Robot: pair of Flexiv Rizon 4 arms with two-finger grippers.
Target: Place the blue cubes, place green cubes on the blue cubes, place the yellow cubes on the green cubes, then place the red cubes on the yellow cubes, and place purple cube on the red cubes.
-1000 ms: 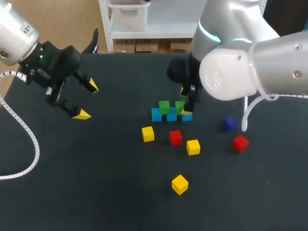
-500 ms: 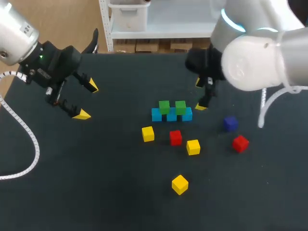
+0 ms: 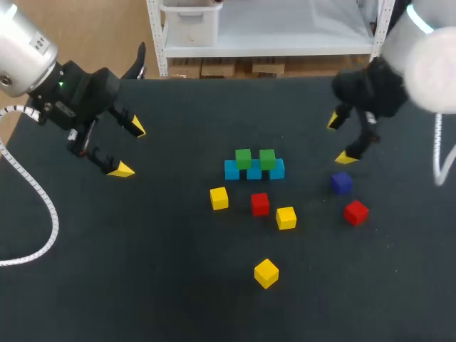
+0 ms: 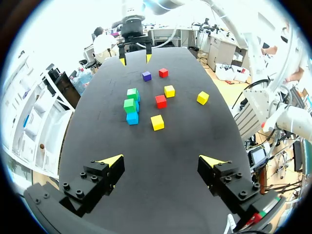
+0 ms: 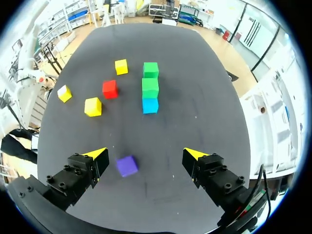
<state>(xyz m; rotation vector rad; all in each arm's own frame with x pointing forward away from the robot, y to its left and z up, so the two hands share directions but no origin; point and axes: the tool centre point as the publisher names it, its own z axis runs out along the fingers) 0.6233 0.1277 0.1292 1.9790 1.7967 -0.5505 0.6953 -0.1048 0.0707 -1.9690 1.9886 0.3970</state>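
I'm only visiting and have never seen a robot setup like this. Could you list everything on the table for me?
table: one, black, under everything.
blue cubes: three, blue, side by side in a row mid-table.
green cubes: two, green, on top of the blue row.
yellow cubes: three, yellow, loose on the robot's side of the row, one nearest the robot.
red cubes: two, red, one between two yellow cubes, one off to the right.
purple cube: one, purple, right of the row, under the right gripper.
left gripper: one, black with yellow tips, open, far left.
right gripper: one, black with yellow tips, open, above the purple cube.
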